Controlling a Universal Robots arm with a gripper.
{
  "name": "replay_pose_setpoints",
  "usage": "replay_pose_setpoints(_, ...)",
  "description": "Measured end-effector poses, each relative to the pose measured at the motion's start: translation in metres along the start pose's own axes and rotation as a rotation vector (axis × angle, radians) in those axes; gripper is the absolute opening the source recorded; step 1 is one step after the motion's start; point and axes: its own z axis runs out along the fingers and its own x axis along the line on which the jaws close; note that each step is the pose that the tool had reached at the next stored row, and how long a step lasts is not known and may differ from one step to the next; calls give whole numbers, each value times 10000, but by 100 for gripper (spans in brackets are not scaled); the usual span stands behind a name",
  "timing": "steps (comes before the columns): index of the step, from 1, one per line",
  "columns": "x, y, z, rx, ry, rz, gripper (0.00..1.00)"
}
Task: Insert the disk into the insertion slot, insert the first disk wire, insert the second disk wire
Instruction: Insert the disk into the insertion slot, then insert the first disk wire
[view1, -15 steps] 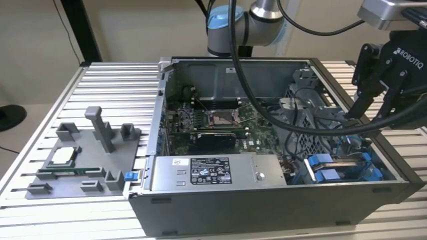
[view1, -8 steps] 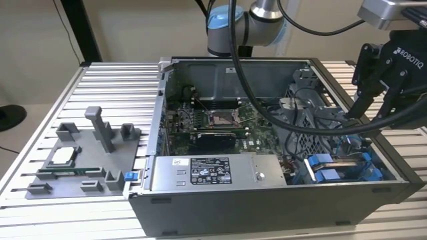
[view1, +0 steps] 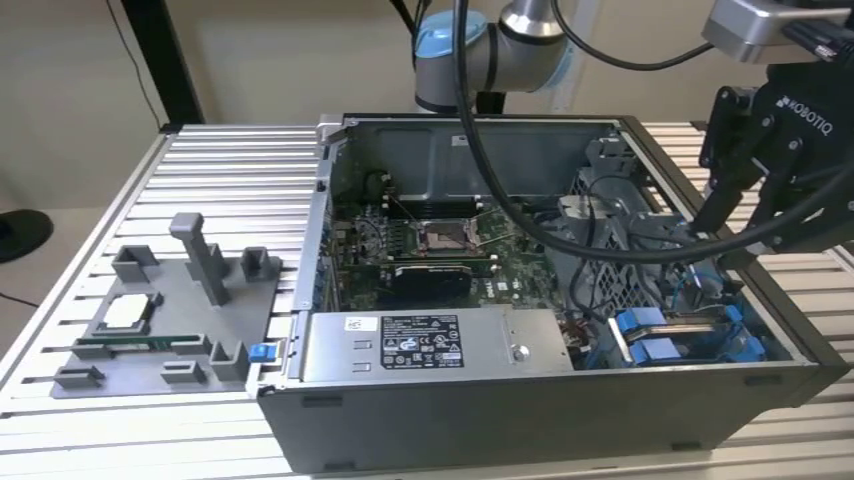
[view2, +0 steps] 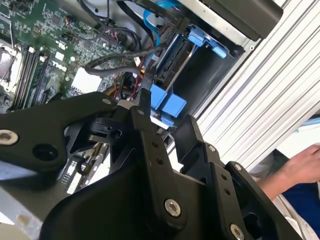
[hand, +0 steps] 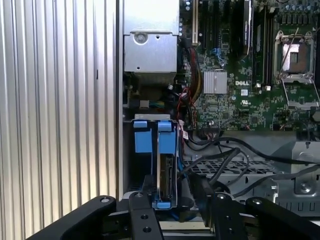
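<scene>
Hand (hand: 173, 182) spread, straddling the disk (hand: 166, 160) in the insertion slot (hand: 130, 160); loose black cables (hand: 225, 150) nearby could snag.

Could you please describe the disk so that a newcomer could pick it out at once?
Find the open grey computer case and, inside it, the silver labelled power-supply box. In the corner just past that box, toward the exterior view's right, the disk stands on edge. It is a thin silver-grey slab in a bright blue carrier, unlike the green motherboard and black cables nearby.
</scene>
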Motion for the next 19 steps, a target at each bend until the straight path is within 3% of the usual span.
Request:
replay_pose_setpoints(5,-36,25,49,311,14,-204,100)
replay_pose_setpoints(13,-64,34,142,588,24,-875,100)
replay_pose_setpoints(19,-130,99,197,781,25,-1044,100)
